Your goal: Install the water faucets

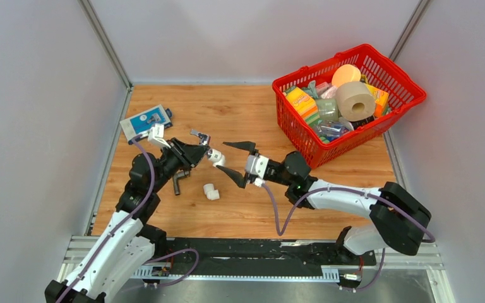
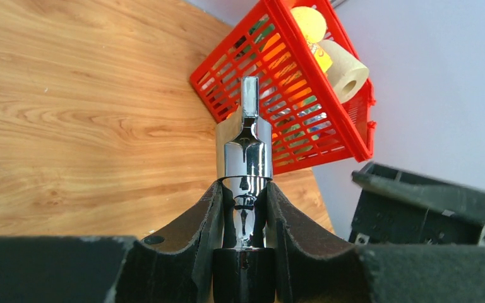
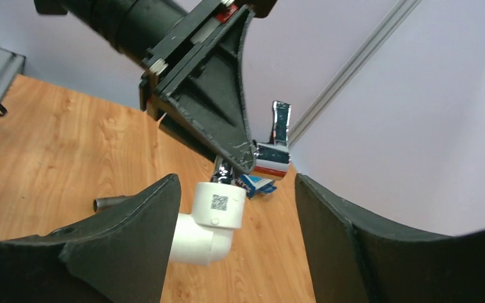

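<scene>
My left gripper [image 1: 197,153] is shut on the shiny chrome water faucet [image 2: 246,151], held above the table with its small handle [image 1: 200,134] sticking up. A white elbow fitting [image 3: 211,218] sits on the faucet's end. My right gripper [image 1: 235,161] is open, and its fingers [image 3: 136,243] stand on either side of that elbow. The elbow lies close against the left finger, with a wide gap to the other. The dark grey L-shaped faucet [image 1: 178,183] lies on the wood below the left gripper. A second white elbow [image 1: 211,191] lies loose on the table.
A red basket [image 1: 303,142] full of household items stands at the back right. A blue and white package [image 1: 145,121] lies at the back left, near the wall. Grey walls close in the wooden table [image 1: 246,113] on three sides.
</scene>
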`<state>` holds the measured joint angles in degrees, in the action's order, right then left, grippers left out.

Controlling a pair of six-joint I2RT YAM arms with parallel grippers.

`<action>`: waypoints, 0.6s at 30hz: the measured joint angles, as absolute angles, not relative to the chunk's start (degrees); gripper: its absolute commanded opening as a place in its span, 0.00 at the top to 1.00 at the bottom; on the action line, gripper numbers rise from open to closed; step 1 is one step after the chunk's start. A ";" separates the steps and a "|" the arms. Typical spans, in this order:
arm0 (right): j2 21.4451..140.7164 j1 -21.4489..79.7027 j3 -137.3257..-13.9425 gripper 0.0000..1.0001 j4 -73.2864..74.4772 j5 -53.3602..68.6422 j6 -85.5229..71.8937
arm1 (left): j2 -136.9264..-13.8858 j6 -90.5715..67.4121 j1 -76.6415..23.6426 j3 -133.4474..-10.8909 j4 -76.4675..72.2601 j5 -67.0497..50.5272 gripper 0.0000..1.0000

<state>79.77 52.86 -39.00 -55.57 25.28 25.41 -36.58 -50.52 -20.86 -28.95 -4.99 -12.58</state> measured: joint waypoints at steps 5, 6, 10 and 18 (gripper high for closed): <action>79.77 58.85 -35.86 0.28 -55.64 18.17 37.56 | -36.47 -53.98 -20.86 -29.85 -4.67 -12.40 1.00; 79.77 59.72 -35.05 0.29 -55.83 17.28 39.27 | -36.56 -54.43 -20.86 -29.85 -4.67 -12.56 1.00; 79.88 60.69 -34.28 0.29 -56.34 14.79 43.83 | -37.30 -55.20 -20.86 -30.92 -3.55 -12.99 1.00; 84.64 62.19 -34.28 0.28 -61.32 9.45 50.94 | -36.38 -56.25 -20.86 -32.36 -2.76 -12.73 1.00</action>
<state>84.64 62.19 -34.28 -61.32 9.45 50.94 -36.38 -56.25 -20.86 -32.36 -2.76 -12.73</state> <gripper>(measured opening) 0.717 0.346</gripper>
